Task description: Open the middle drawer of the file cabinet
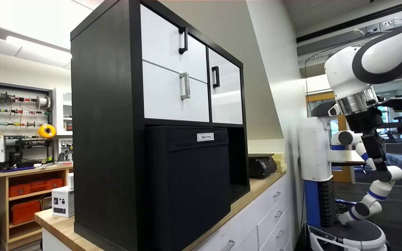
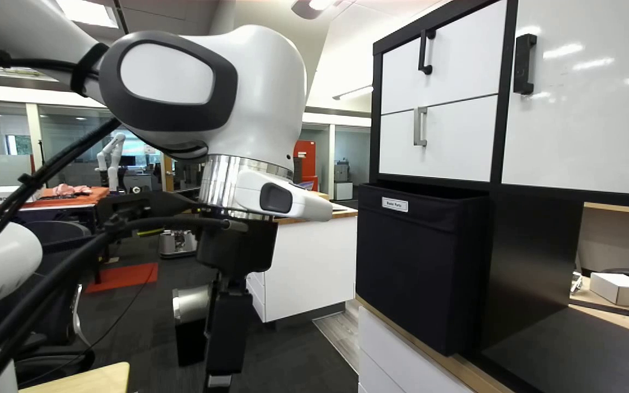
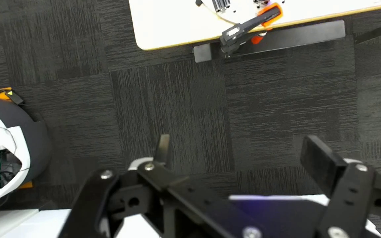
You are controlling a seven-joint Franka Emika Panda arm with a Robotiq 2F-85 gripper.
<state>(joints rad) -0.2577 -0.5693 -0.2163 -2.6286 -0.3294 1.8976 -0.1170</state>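
The file cabinet (image 1: 103,115) is a tall black box with white upper fronts; it also shows in an exterior view (image 2: 503,125). Its middle drawer (image 1: 164,96) is the lower white front, here with a silver bar handle (image 1: 185,86). The drawer (image 2: 456,142) looks shut, flush with the white front above. My gripper (image 1: 382,170) points down, well apart from the cabinet. It also hangs low in an exterior view (image 2: 221,360). In the wrist view the gripper (image 3: 237,145) is open, with only dark floor between its fingers. The drawer is out of the wrist view.
A black fabric bin (image 1: 197,184) with a label sits below the drawer. A white door (image 1: 226,90) with a black handle is beside it. White cupboards (image 1: 274,212) with a wooden top carry the cabinet. A white table (image 3: 177,26) holds tools. Another robot (image 1: 316,150) stands behind.
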